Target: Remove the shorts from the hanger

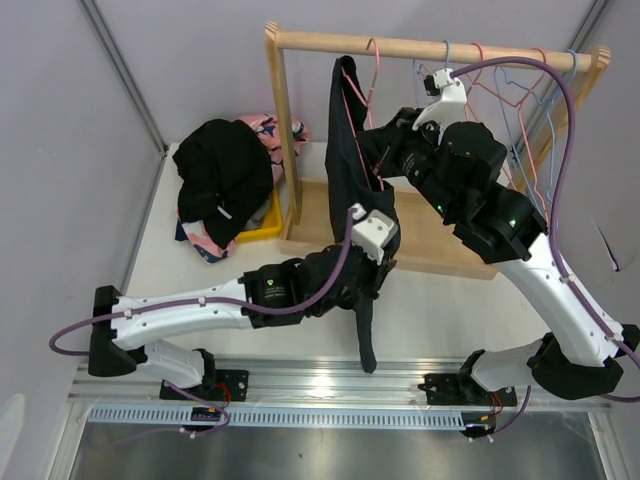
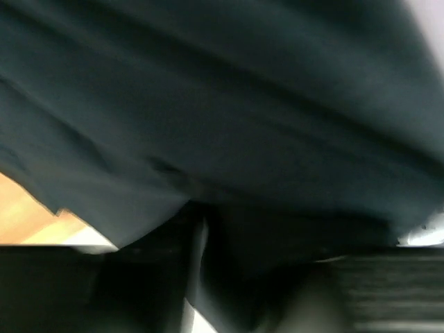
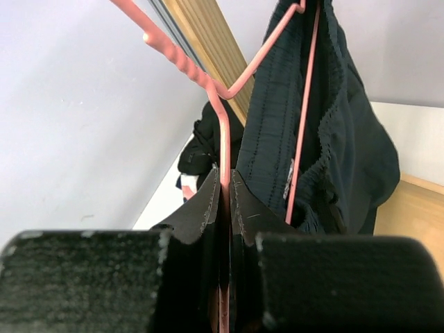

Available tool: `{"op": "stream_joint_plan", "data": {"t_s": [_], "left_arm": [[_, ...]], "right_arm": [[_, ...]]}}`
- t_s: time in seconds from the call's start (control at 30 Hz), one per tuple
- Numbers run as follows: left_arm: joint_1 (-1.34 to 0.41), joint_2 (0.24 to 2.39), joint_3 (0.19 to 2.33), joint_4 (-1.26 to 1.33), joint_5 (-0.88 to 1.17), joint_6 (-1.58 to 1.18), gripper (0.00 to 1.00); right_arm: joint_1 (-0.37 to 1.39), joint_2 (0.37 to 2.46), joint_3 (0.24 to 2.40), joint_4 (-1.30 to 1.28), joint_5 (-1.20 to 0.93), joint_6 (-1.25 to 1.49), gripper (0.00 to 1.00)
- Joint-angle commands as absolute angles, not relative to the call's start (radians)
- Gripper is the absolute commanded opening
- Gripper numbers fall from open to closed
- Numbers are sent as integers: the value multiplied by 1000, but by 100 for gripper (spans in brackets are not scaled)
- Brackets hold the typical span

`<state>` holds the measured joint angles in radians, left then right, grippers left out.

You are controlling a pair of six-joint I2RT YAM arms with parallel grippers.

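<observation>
In the top external view, one pair of dark shorts [image 1: 352, 170] was seen hanging on a pink hanger [image 1: 371, 70] from the wooden rail [image 1: 430, 47], left of centre. Its long axis ran from the rail at the far side down toward the near edge of the table. The right gripper [image 1: 378, 160] was placed just right of the waistband, at the hanger. The left gripper [image 1: 368, 275] was placed lower, against the near part of the fabric, and was therefore the nearer of the two to the free end. Bare hangers [image 1: 520, 110] were noted on the right of the rail, and a heap of shorts [image 1: 222, 175] over a yellow tray [image 1: 268, 222] at far left. In the left wrist view, the frame was filled by blurred dark shorts [image 2: 222, 104], with a strip of wooden base [image 2: 28, 215] at lower left. The left jaws were slightly apart; it could not be told whether they were moving. In the right wrist view, the right gripper [image 3: 223, 208] was shown clamped on the wire of the pink hanger [image 3: 208, 83], with the shorts [image 3: 347, 139] hanging just to the right beyond the fingers. It was judged that the garment should be drawn down and nearward along its long axis while the hanger is held.
</observation>
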<state>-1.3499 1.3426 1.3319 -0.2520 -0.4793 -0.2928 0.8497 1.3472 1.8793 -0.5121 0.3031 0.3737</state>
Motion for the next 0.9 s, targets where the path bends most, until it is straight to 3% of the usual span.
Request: {"op": "stream_joint_plan", "data": {"t_s": [0.0,0.03,0.27,0.57,0.73,0.87], "left_arm": [[-1355,1359,1362,-198,-557,-284,16],[-1355,1356,1364,-195,-571,-288,0],[-1463,1270,1310,-207,-659,-288,0],[-1831,1278,1154,-343,-896,-550,0],[-1844,1322,1131,-387,-939,-632,0],[-1743,1321,1056,-298,-916,-555,0]], "right_arm": [[857,1302,1885,-416,319,402,0],[856,1298,1878,-414,322,402,0],[856,1284,1864,-407,348,380,0],[850,1290,1899,-439,365,360,0],[851,1266,1893,-463,361,387,0],[857,1235,1893,-498,359,411,0]]}}
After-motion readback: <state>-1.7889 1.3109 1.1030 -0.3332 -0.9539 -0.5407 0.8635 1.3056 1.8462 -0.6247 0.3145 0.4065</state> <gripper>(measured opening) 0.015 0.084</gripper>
